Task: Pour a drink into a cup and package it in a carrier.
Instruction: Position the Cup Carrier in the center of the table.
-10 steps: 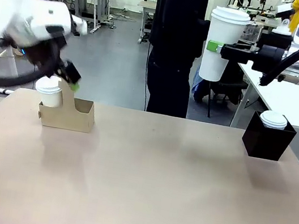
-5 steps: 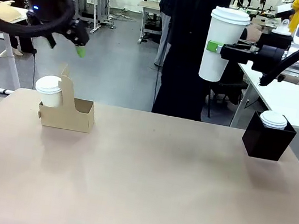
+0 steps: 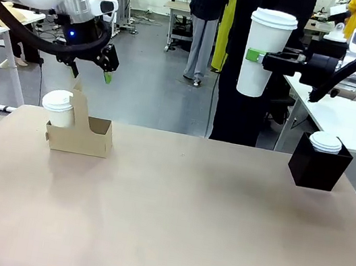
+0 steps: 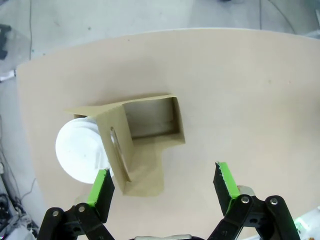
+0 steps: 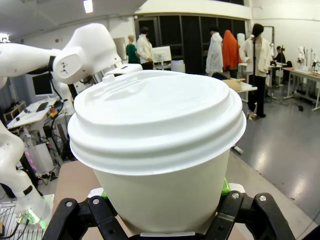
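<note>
The brown cardboard carrier (image 3: 85,134) stands at the table's far left, with a small white lidded cup (image 3: 59,108) in its left pocket; the right pocket is bare. My left gripper (image 3: 100,69) hangs open above and slightly right of the handle. In the left wrist view, the carrier (image 4: 150,125) and the cup's lid (image 4: 77,150) lie below my open left gripper (image 4: 162,182). My right gripper (image 3: 256,55) is shut on a tall white lidded cup (image 3: 265,52), held upright high above the table's far right. That cup (image 5: 160,145) looms close in the right wrist view. The drink is out of view.
A black cube-shaped box (image 3: 318,167) with a white lid (image 3: 326,141) on top sits at the far right of the table (image 3: 169,227). A person in dark clothes (image 3: 254,84) stands behind the far edge, near the raised cup.
My left gripper has risen from beside the small cup in the carrier and swung up and right. The person has shifted right. The right arm and its cup have stayed still.
</note>
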